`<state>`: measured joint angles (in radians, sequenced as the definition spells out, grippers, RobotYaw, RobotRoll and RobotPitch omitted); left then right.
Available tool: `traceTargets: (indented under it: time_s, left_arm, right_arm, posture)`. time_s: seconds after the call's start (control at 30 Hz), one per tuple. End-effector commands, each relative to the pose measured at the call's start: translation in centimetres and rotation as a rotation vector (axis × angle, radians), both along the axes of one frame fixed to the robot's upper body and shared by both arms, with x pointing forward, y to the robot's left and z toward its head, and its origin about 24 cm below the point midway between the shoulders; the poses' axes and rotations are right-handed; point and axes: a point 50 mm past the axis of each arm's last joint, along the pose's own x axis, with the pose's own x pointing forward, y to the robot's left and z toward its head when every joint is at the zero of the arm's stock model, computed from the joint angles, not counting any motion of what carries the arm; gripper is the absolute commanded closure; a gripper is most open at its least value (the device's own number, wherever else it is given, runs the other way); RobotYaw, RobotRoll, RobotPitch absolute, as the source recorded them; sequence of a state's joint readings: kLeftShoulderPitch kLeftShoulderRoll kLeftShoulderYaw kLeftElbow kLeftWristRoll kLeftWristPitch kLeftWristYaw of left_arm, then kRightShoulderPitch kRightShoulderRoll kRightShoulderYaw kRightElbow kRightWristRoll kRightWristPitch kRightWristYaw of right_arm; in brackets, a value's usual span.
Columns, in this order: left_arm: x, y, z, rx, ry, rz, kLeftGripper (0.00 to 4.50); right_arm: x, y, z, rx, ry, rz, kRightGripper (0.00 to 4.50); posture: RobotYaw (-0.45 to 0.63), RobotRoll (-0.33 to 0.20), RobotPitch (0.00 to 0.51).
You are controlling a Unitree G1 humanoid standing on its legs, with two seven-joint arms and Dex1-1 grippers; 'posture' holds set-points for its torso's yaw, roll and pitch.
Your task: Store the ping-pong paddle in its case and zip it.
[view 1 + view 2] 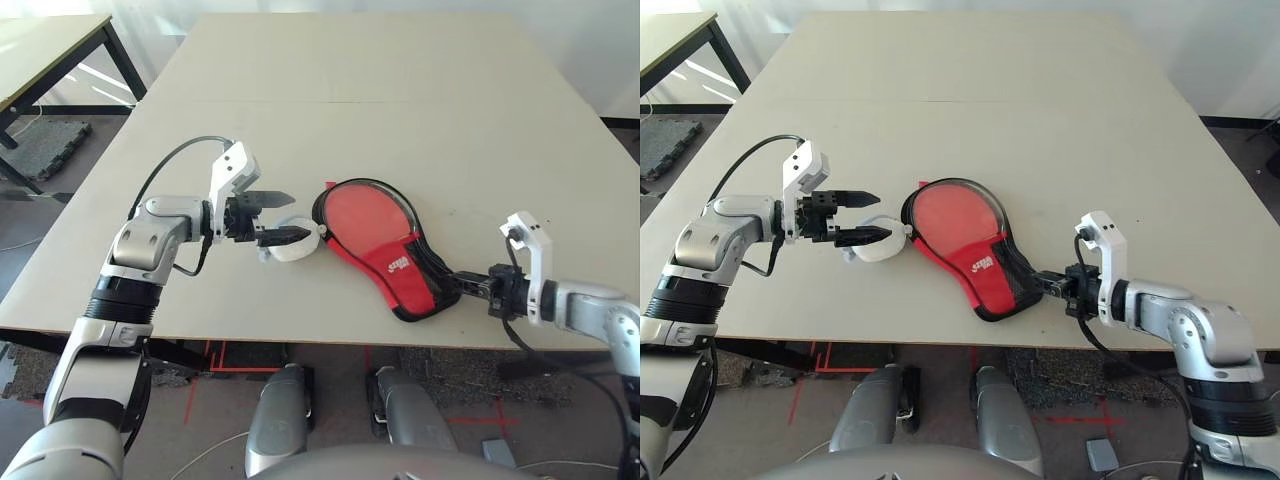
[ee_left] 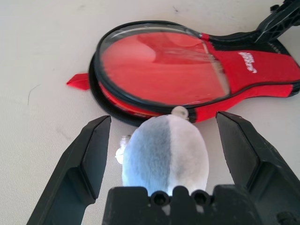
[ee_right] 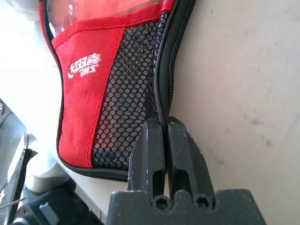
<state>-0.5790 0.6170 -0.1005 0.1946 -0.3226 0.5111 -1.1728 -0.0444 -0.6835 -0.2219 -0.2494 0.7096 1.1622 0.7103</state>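
Tabletop (image 1: 400,90), pale beige and matte, carries the case (image 1: 385,245) near its front edge, red side up with the mesh pocket toward the narrow end. Through its clear round window shows red, probably the ping-pong paddle (image 2: 159,70) inside. The left end effector (image 1: 283,215) stands wide apart around a small white-blue pouch (image 2: 164,152) just beside the case. The right end effector (image 3: 165,140) is pinched closed on the case's zipper rim. A second table (image 1: 50,45) stands beyond, over dark flooring.
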Motion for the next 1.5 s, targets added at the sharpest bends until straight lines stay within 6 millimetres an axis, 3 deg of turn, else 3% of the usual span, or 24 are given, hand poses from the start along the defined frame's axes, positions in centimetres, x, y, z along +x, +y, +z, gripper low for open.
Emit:
traceTargets:
  time_s: [0.03, 0.43, 1.0, 1.17, 1.33, 1.43, 1.5]
  left_arm:
    - [0.1, 0.0, -0.1, 0.011, 0.000, 0.008, 0.00]
    - [0.1, 0.2, 0.1, 0.010, 0.001, 0.020, 0.00]
    - [0.1, 0.5, 0.1, 0.026, -0.003, 0.028, 0.00]
    - [0.1, 1.3, 0.4, 0.024, -0.008, 0.060, 0.00]
    - [-0.2, 2.3, 0.8, 0.046, -0.015, 0.084, 0.00]
    - [-0.3, 2.5, 1.0, 0.040, -0.016, 0.091, 0.00]
    - [-0.5, 2.6, 1.2, 0.031, -0.004, 0.091, 0.00]
  right_arm:
    - [-1.1, -0.9, 0.0, -0.014, 0.040, -0.014, 4.48]
    - [-3.8, -1.2, 0.0, -0.030, 0.100, 0.016, 4.48]
    - [-5.1, -1.9, -0.1, -0.102, 0.139, 0.028, 4.48]
    - [-4.1, -3.7, 1.2, -0.156, 0.072, -0.021, 3.05]
    - [-2.7, -7.1, 3.2, -0.308, -0.023, -0.073, 1.09]
    - [-1.4, -7.5, 3.7, -0.364, -0.102, -0.065, 0.04]
    - [-0.2, -6.8, 4.3, -0.346, -0.198, -0.036, 0.04]
  posture:
    - [0.01, 0.000, 0.127]
    - [0.01, 0.000, 0.128]
    - [0.01, 0.000, 0.121]
    - [0.00, 0.000, 0.118]
    - [0.02, 0.000, 0.112]
    - [0.03, 0.000, 0.111]
    - [0.03, 0.000, 0.109]
